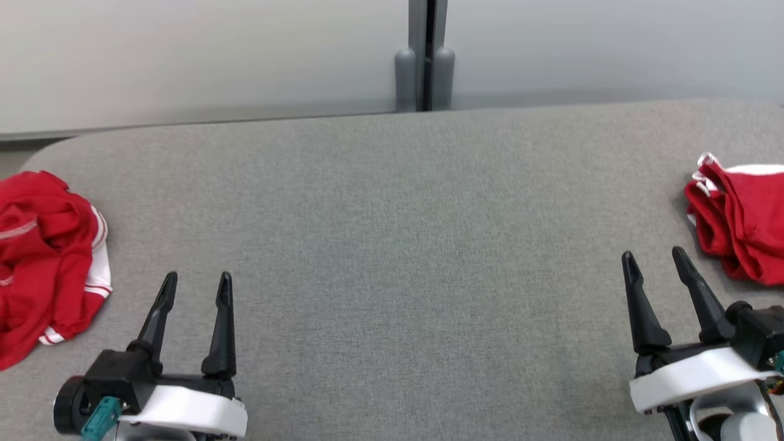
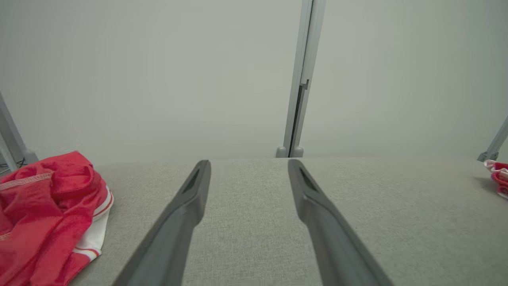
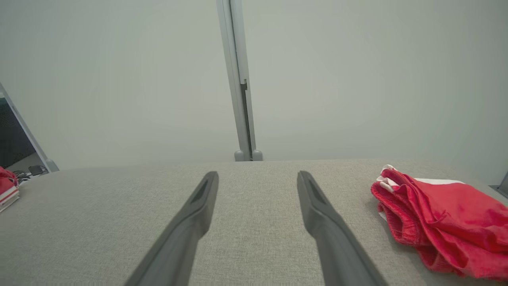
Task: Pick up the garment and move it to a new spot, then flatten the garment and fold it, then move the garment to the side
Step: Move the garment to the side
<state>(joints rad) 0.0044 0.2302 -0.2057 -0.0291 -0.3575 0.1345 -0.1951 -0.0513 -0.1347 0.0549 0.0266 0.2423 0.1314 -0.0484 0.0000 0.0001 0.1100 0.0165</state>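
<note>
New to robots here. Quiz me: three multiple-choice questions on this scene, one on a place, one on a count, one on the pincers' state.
1. Where are the red garments on the grey table? A. piled mid-table B. one at each end C. both at left
2. How many red garments? A. one B. two C. four
3. The pincers are: A. open, empty B. shut on cloth C. one shut
Answers: 1 B, left garment and right garment lie far apart. 2 B, one per end. 3 A, left pincer and right pincer show spread fingers, nothing held.
</note>
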